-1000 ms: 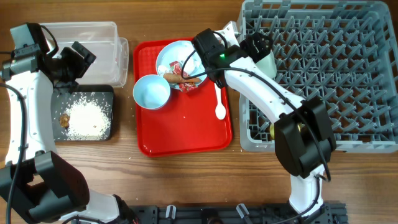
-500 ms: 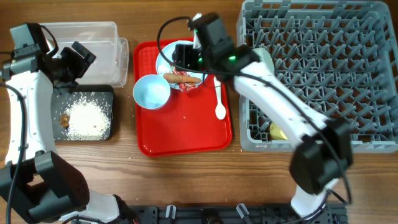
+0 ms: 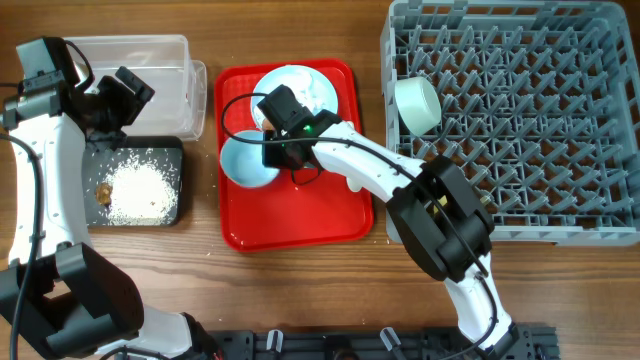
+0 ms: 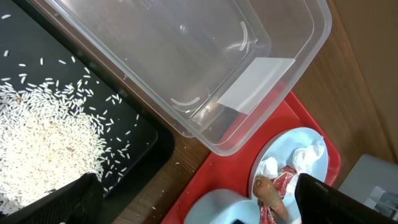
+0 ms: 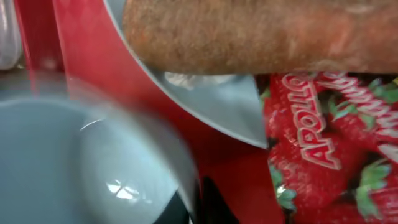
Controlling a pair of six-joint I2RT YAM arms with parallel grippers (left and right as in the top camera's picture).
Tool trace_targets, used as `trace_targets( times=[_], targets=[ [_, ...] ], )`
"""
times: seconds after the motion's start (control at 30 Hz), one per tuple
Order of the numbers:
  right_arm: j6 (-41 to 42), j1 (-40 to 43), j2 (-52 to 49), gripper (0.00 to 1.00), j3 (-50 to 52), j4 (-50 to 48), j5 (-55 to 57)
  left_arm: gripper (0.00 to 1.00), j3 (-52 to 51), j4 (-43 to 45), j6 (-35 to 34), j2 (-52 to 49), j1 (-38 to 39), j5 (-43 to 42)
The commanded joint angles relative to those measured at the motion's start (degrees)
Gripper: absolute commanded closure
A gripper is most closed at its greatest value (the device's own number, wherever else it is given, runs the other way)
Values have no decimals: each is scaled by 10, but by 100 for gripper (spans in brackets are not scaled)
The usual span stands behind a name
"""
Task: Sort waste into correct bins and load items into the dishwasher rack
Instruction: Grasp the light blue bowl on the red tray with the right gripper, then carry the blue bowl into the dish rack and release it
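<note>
Right gripper (image 3: 283, 135) is hovering low over the red tray (image 3: 300, 220), frame centre, between one bowl (image 5: 93, 162) and one sausage (image 5: 249, 34), clenched on the bowl's rim. One wrapper (image 5: 317, 143) and two tissue bits (image 4: 268, 167) are sharing the one plate (image 3: 300, 82). Left gripper (image 3: 128, 90) is waiting spread and empty, upper left, over the clear tub (image 3: 150, 60) and the black tray (image 3: 170, 150) that is holding rice (image 3: 140, 190). A second bowl (image 3: 418, 103) is sitting tipped in the rack (image 3: 520, 130), upper right.

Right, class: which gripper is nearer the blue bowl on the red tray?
Right. The right gripper hangs at the bowl's rim; the left gripper is off the tray, by the clear tub.
</note>
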State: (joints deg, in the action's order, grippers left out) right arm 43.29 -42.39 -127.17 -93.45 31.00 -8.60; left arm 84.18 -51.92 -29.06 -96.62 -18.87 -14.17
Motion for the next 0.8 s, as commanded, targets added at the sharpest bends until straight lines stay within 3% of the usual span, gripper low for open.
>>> trace_targets(
  times=[0.0,0.1,0.2,0.27,0.37,0.43,0.57,0.63,0.77],
  targets=[
    [2,4,-1,96,0,2,-26,0,8,0,3,10,-3,6],
    [-58,15,68,96,-1,10,-25,0,8,0,3,10,-3,6],
    [-75,37,172,96,-1,50,115,0,8,0,3,10,-3,6],
    [-75,65,259,96,-1,95,284,0,8,0,3,10,-3,6],
    [-75,125,380,96,-1,203,666,0,8,0,3,10,-3,6],
    [-75,174,419,96,-1,285,787,0,8,0,3,10,-3,6],
    [-84,272,411,96,3,324,792,0,8,0,3,10,-3,6],
    [-207,328,360,96,3,291,788,0,8,0,3,10,-3,6],
    [-396,343,258,96,3,224,789,0,8,0,3,10,-3,6]
  ],
)
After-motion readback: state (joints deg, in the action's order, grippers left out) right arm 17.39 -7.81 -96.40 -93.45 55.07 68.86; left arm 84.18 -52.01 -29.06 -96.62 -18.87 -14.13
